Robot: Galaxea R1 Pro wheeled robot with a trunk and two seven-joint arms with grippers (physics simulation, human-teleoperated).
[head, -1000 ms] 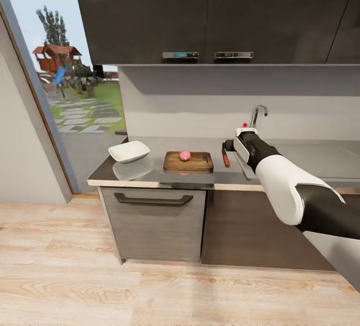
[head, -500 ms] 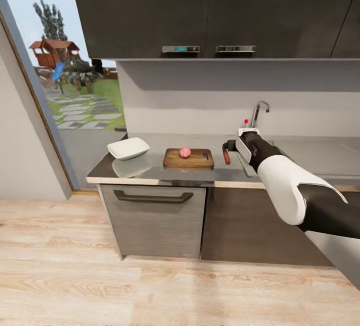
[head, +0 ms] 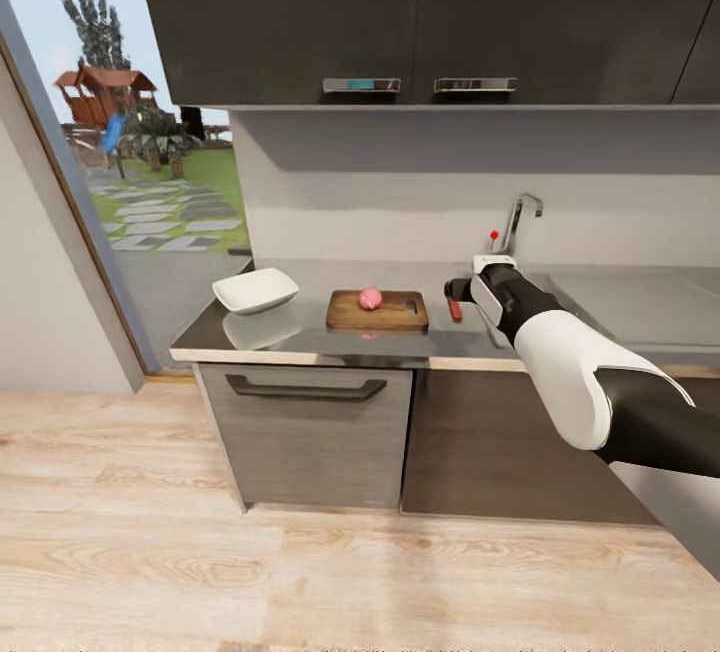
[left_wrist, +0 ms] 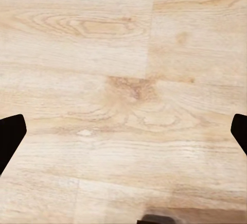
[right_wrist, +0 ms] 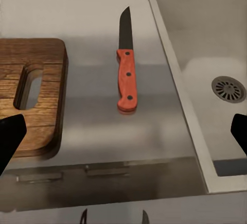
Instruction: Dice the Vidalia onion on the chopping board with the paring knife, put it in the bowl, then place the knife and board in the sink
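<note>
Head view: Vidalia onion (head: 370, 298) sits on chopping board (head: 377, 311); white bowl (head: 256, 290) left of board, paring knife (head: 455, 309) right of it, under right gripper (head: 456, 290).
Left wrist view: left gripper (left_wrist: 123, 131) fingers spread over wood floor (left_wrist: 103, 54).
Right wrist view: right fingers spread above knife, between board and sink (right_wrist: 206, 69).

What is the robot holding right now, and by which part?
Nothing. The paring knife lies free on the countertop ahead of the open right gripper; the left gripper is open over the floor.
</note>
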